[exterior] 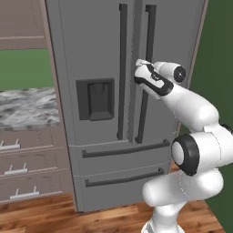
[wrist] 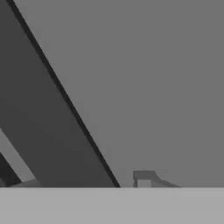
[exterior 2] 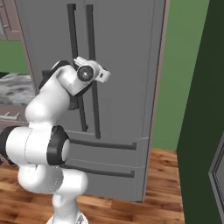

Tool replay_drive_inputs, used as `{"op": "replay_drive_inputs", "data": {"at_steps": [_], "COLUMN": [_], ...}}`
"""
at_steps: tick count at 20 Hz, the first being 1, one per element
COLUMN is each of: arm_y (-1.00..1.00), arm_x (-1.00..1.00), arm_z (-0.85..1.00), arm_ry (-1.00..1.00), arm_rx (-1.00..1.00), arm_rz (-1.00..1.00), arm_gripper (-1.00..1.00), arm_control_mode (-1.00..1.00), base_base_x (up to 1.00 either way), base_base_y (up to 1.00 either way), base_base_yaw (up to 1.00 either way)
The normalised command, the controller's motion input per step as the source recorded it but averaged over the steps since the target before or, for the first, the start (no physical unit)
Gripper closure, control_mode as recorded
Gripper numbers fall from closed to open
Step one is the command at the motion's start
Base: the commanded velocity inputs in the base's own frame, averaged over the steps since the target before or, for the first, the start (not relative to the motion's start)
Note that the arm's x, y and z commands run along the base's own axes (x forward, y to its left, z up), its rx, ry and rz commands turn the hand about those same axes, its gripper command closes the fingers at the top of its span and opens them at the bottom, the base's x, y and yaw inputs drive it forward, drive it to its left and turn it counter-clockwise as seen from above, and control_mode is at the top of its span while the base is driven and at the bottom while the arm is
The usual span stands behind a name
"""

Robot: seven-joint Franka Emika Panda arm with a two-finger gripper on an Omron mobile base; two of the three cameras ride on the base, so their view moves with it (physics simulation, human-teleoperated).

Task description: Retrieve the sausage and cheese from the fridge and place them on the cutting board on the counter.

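The left grey fridge door is closed, the right one slightly ajar, their dark handles running twelve to six. We press our pincer against the right handle; its grip we cannot tell.

No text, label, brand, number or sign can be read in these pictures. The grey doors of the fridge, which take the middle of both base views, are plain, and the dark dispenser recess on the left door has no writing on it. The white arm at the right of the left base view has no marking that can be read. In the hand view the grey door surface and the dark handle, crossing the frame diagonally from the upper left, are also without any letters.
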Motion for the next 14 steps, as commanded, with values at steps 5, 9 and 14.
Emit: {"op": "replay_drive_inputs", "data": {"at_steps": [5,9,14], "arm_y": [-1.0,-1.0,-1.0], "arm_x": [-1.0,-1.0,-1.0], "arm_z": [0.11,0.02,0.0], "arm_ry": [-0.1,-0.01,0.0], "arm_rx": [-0.11,-0.18,-0.2], "arm_rz": [0.05,0.11,0.11], "arm_gripper": [1.0,1.0,1.0], "arm_control_mode": [-1.0,-1.0,-1.0], "base_base_x": [0.0,0.0,0.0], "base_base_y": [0.0,0.0,0.0], "base_base_yaw": [0.0,0.0,0.0]}}
